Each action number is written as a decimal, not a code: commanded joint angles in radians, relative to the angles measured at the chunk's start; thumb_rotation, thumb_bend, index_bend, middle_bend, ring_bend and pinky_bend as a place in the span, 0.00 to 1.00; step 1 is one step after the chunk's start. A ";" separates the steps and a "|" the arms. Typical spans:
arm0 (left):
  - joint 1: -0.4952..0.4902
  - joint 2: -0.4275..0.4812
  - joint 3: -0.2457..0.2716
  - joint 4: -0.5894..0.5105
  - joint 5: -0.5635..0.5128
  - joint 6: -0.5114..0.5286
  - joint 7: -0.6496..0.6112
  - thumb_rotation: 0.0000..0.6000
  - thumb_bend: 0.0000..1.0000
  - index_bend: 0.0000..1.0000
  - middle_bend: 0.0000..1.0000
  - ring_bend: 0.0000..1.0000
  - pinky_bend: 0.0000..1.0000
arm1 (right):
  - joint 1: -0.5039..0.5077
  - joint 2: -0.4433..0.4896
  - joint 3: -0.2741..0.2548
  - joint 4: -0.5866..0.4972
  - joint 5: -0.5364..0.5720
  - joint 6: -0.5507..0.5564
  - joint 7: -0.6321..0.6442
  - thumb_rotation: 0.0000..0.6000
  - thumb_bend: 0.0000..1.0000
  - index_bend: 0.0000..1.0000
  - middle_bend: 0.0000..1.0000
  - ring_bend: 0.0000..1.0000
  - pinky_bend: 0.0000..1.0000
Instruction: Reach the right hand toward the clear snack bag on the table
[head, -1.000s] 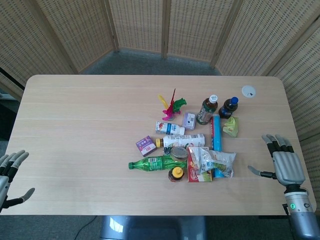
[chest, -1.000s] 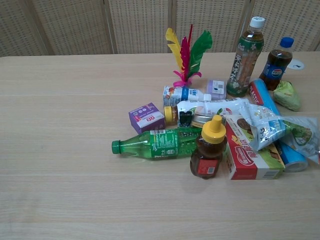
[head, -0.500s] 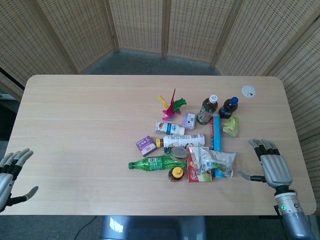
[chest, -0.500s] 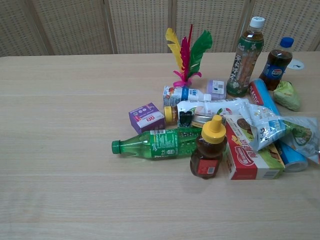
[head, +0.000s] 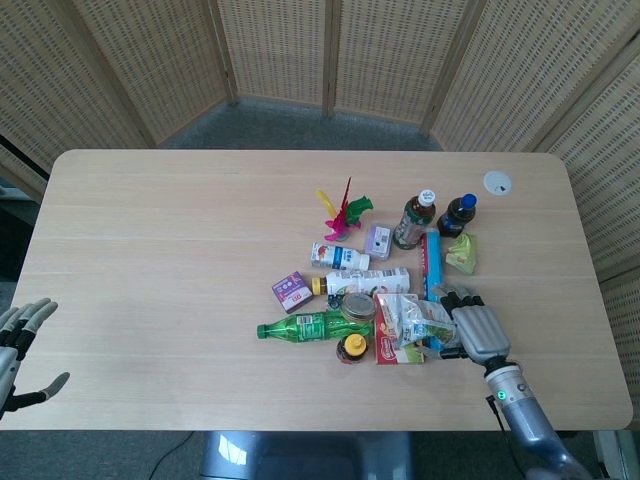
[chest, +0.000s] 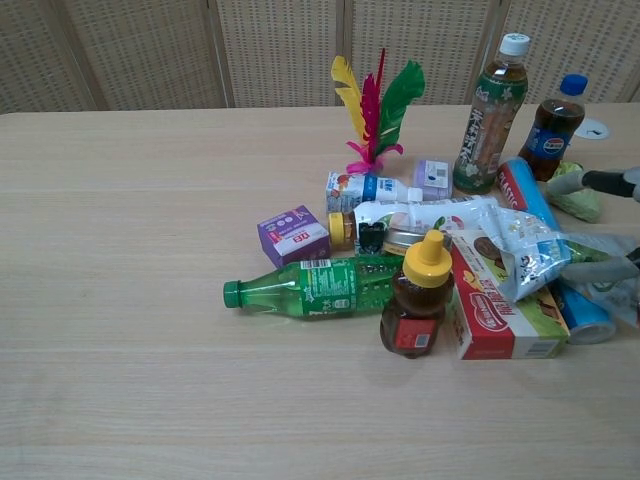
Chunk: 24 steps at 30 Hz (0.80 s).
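Observation:
The clear snack bag (head: 415, 320) lies crumpled on a red snack box in the cluster at the table's middle right; the chest view shows the snack bag (chest: 525, 250) with printed wrapping and nuts inside. My right hand (head: 478, 330) hovers over the bag's right end, fingers spread and pointing away from me. In the chest view its fingers (chest: 600, 181) enter from the right edge above the bag, and the thumb lies low beside the bag's end. Nothing is held in it. My left hand (head: 18, 345) hangs off the table's near left corner, fingers apart, holding nothing.
Around the bag lie a red box (head: 398, 350), a honey bottle (head: 351, 347), a green bottle (head: 310, 326) on its side and a blue tube (head: 432, 262). Behind stand a tea bottle (head: 414, 220), a cola bottle (head: 456, 214) and a feather shuttlecock (head: 342, 210).
My right hand has moved left from the table's right edge until it is over the right end of the clear snack bag, now showing in the chest view. The left hand barely shifted.

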 joint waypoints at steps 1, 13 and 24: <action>-0.001 -0.004 -0.001 0.006 -0.004 -0.004 -0.005 1.00 0.30 0.05 0.00 0.00 0.00 | 0.024 -0.038 0.008 0.037 0.027 -0.032 -0.004 0.53 0.08 0.00 0.00 0.00 0.00; 0.003 -0.004 -0.001 0.011 -0.002 0.005 -0.019 1.00 0.30 0.05 0.00 0.00 0.00 | 0.061 -0.137 0.025 0.221 0.023 -0.074 0.101 0.98 0.09 0.33 0.41 0.17 0.05; 0.005 -0.008 -0.001 0.017 -0.004 0.005 -0.028 1.00 0.30 0.05 0.00 0.00 0.00 | 0.057 -0.131 0.033 0.250 -0.025 -0.021 0.150 1.00 0.11 0.75 1.00 0.95 0.64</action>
